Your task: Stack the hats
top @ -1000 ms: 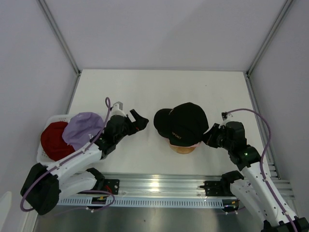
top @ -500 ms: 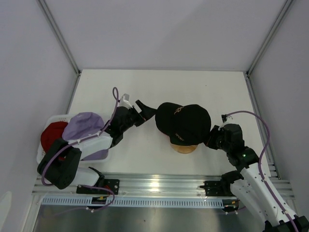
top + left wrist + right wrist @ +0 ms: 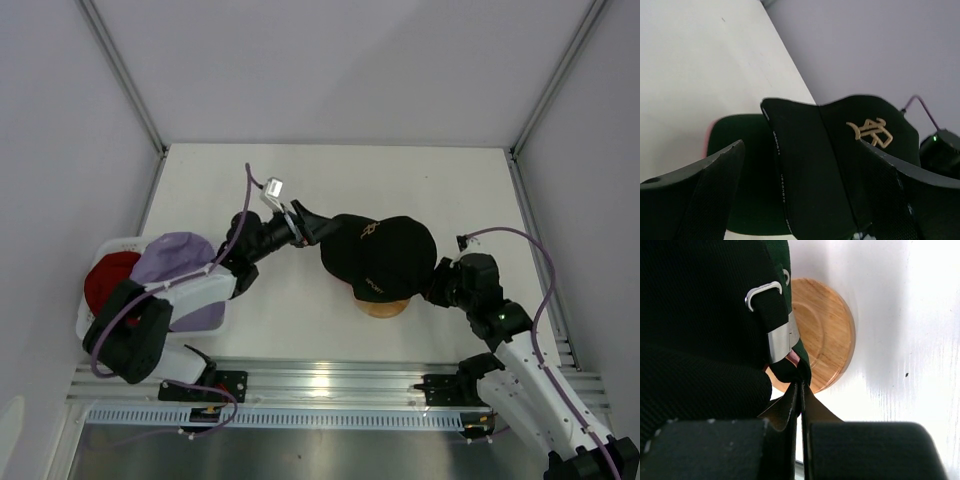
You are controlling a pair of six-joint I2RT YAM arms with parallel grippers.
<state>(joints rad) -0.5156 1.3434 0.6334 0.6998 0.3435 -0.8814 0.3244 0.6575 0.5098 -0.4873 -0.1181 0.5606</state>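
A black hat with a gold emblem (image 3: 385, 255) sits on top of a pile on the round wooden stand (image 3: 380, 306). In the left wrist view its brim (image 3: 805, 170) lies over a dark green hat's brim (image 3: 740, 137), with a pink edge (image 3: 707, 142) under that. My left gripper (image 3: 312, 226) is open, and its fingers (image 3: 705, 190) stand on either side of the black brim without touching it. My right gripper (image 3: 801, 386) is shut on the rear edge of the stacked hats (image 3: 801, 360), just below the strap buckle (image 3: 780, 337). The wooden stand (image 3: 827, 330) shows behind it.
A white mesh basket (image 3: 92, 322) at the left table edge holds a lavender hat (image 3: 172, 262) and a red hat (image 3: 108, 285). The enclosure's white walls and frame posts stand close on both sides. The arm bases and a metal rail (image 3: 330, 385) run along the near edge.
My left arm has reached right from near the basket until its open jaws are around the black brim. The black hat has turned so that its emblem shows. The right gripper has kept its hold.
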